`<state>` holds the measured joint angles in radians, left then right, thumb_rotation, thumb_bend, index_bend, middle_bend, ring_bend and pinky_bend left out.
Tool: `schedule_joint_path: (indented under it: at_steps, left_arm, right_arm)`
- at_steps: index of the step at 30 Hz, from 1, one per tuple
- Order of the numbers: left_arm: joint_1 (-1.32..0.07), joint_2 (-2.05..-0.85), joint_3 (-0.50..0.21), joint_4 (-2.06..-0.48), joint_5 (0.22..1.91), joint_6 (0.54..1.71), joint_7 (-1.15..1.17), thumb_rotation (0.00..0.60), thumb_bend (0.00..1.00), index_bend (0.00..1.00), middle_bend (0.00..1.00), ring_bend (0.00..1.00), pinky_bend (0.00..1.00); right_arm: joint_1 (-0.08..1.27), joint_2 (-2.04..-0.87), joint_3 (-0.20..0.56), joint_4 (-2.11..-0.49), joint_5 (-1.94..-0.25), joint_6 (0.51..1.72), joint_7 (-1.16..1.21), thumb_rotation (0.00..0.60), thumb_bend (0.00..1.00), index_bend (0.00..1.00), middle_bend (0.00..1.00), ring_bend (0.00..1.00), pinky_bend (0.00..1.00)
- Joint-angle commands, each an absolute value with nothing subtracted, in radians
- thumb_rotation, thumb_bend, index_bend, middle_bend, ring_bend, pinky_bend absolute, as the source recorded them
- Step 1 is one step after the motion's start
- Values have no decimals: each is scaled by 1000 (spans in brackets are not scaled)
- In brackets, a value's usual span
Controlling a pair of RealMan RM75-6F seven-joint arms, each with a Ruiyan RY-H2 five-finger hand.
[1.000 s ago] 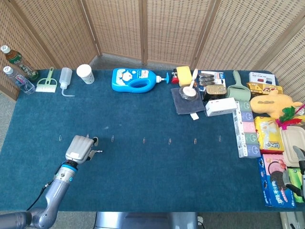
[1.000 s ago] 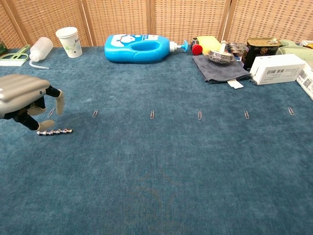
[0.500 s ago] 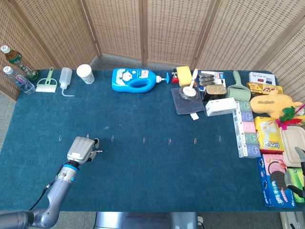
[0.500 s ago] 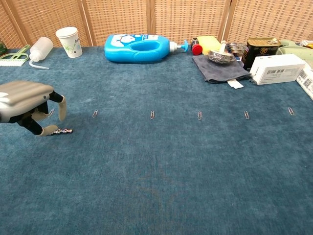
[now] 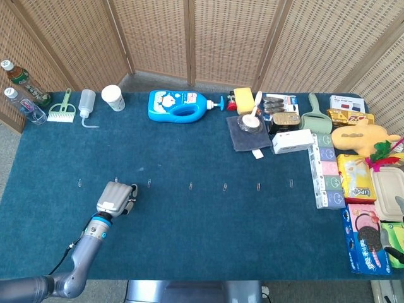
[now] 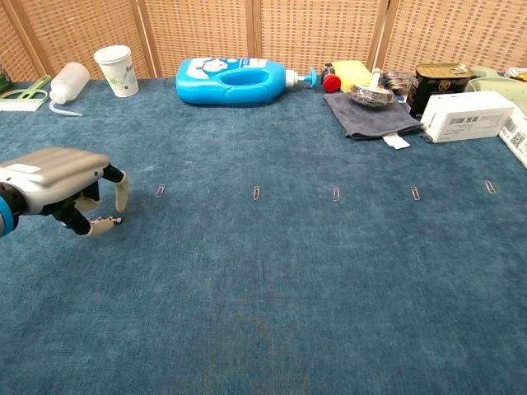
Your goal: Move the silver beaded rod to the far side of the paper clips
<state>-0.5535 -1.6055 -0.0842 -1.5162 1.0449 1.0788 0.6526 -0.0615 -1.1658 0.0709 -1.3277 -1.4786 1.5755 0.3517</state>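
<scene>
Open blue cloth point(image 6: 272, 280) around paper clips point(image 6: 258, 192), detergent bottle point(image 6: 235, 81) and cup point(image 6: 114, 69) lining far edge

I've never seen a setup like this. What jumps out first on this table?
Probably the grey robot hand at the near left of the blue table, its fingers curled down over a small silver beaded rod. A sparse row of paper clips runs across the middle, and a bright blue bottle lies on its side along the far edge, with a crowd of boxes and packets on the right.

Backdrop: woven rattan screen point(image 5: 189, 38), wooden-framed panels
Table: blue carpet-like cover point(image 5: 202, 221)
Floor: grey, left edge point(image 5: 7, 161)
</scene>
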Motion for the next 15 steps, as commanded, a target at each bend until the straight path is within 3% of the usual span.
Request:
schedule_joint_path:
  at_steps: [1,15]
  left_arm:
    - [-558,-1610,-84,-1511,1038,1074,652,600,326,455,1000,1000,1000]
    - [-566,-1619,-81,-1504,1020,1078,649,600,326,459,1000,1000,1000]
  right_arm:
    - [-63,-1164,70,-1330,-1478,1576,352,600,500,0,142,106,165]
    - [-70,-1165,71,-1333,-1474,1577,352,600,500,0,141,106,165]
